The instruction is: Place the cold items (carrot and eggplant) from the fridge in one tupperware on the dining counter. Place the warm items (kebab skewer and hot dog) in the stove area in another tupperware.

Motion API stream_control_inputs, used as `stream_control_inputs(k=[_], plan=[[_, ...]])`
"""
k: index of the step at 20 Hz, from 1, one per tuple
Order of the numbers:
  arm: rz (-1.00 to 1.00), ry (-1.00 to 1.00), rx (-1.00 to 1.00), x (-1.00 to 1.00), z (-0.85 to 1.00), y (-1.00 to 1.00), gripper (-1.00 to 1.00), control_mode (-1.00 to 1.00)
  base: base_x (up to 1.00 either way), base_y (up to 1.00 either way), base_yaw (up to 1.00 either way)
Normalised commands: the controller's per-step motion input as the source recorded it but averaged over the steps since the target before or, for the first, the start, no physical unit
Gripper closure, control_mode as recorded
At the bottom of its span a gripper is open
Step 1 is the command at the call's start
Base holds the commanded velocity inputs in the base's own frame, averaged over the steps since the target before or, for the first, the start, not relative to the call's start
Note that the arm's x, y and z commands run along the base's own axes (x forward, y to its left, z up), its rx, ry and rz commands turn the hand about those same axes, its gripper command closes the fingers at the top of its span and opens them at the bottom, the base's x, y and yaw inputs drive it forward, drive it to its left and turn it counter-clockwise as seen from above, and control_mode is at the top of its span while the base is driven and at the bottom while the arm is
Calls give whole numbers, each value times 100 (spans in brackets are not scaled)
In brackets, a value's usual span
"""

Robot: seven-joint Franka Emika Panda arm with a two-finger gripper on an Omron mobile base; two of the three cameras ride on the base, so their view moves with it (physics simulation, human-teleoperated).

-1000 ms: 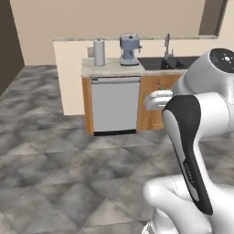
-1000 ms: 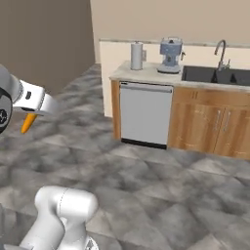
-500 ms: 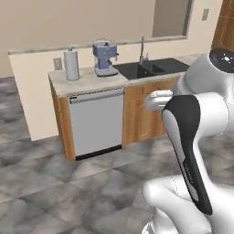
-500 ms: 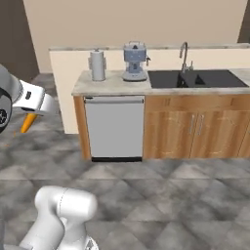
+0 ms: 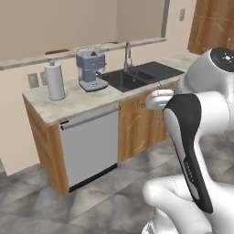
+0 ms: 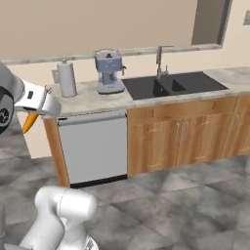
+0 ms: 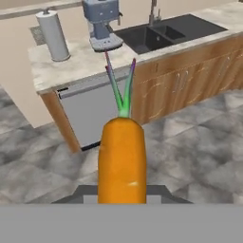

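carrot [image 7: 122, 161]: fills the lower centre of the hand view, thick orange body at the bottom, green stalks fanning up toward the middle; in the right base view its orange tip [image 6: 30, 122] pokes out below the white hand at the left edge.
gripper [image 7: 122, 192]: closed narrow on the carrot's thick end, carrying it in the air above the floor; the fingertips themselves are hidden behind the orange body.
handling: likely light and stiff, so it should not sag. The skin looks smooth and the body tapers, so it could slide toward the thin end if the grip loosens. The thick end is probably the safest hold; the stalks look too flimsy to take.
counter [image 5: 91, 98]: runs across the middle of the left base view, with a paper towel roll [image 5: 55, 81] at the left and a coffee machine [image 5: 91, 69] beside it.
sink [image 6: 171, 85]: right of centre in the right base view, faucet behind it.
dishwasher [image 6: 93, 149]: below the counter's left part, with wood cabinets to its right.
edges: the counter's front lip and its left corner are the nearest hard edges.
open room: broad grey tiled floor across the lower frames, free for driving.
tupperware: I see none here, so I judge the carry is mid-way.
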Motion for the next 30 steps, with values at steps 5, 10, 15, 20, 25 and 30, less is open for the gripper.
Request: stream_control_inputs(k=[5, 10, 15, 20, 25, 30], plan=[[0, 0, 0, 0, 0, 0, 100, 100, 53, 100, -20], [0, 0, 0, 0, 0, 0, 100, 100, 8, 100, -5], [0, 0, 0, 0, 0, 0, 100, 100, -2, 100, 0], [0, 0, 0, 0, 0, 0, 100, 100, 18, 100, -4], [0, 0, 0, 0, 0, 0, 100, 100, 45, 100, -9], [0, 0, 0, 0, 0, 0, 100, 100, 49, 100, -10]])
